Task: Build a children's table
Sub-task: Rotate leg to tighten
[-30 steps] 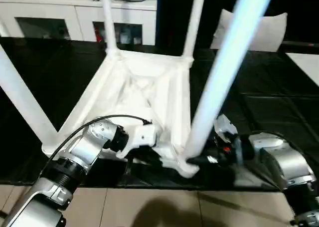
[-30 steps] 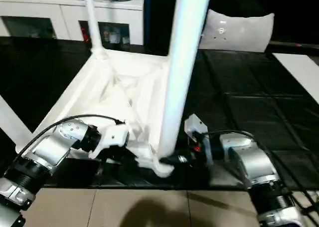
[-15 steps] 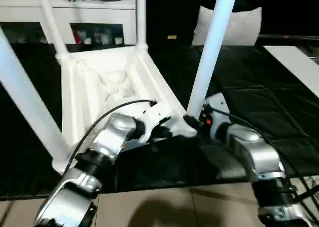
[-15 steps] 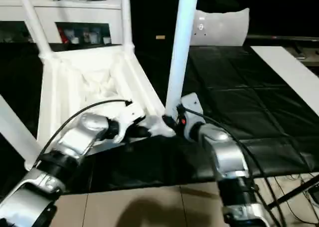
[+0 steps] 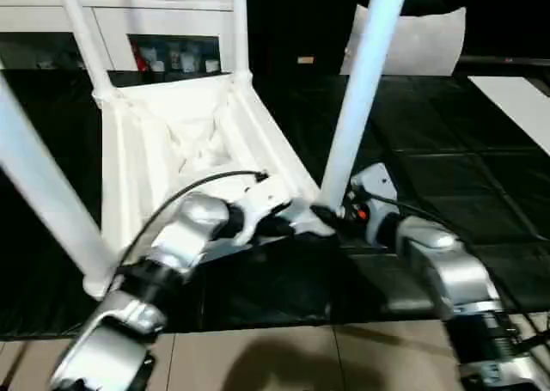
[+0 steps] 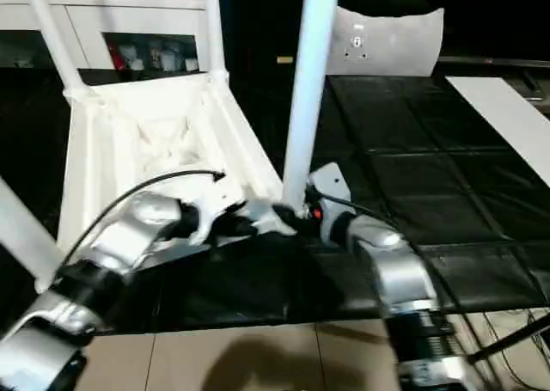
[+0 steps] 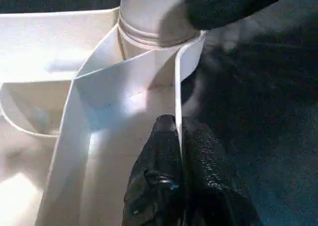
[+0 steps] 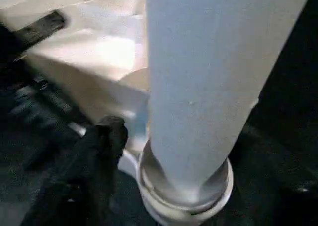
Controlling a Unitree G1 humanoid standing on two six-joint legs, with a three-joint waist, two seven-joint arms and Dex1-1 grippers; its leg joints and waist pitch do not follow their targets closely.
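We pinch the rim of the upside-down table [image 5: 172,142] with our left gripper [image 7: 179,136] while our right gripper [image 5: 331,217], fingers unclear, holds the near right leg [image 5: 357,99], which next needs seating tight.

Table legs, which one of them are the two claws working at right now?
The near right leg, the one rising just in front of the right arm. The right claw is at its base and the left claw pinches the tabletop rim beside its socket.
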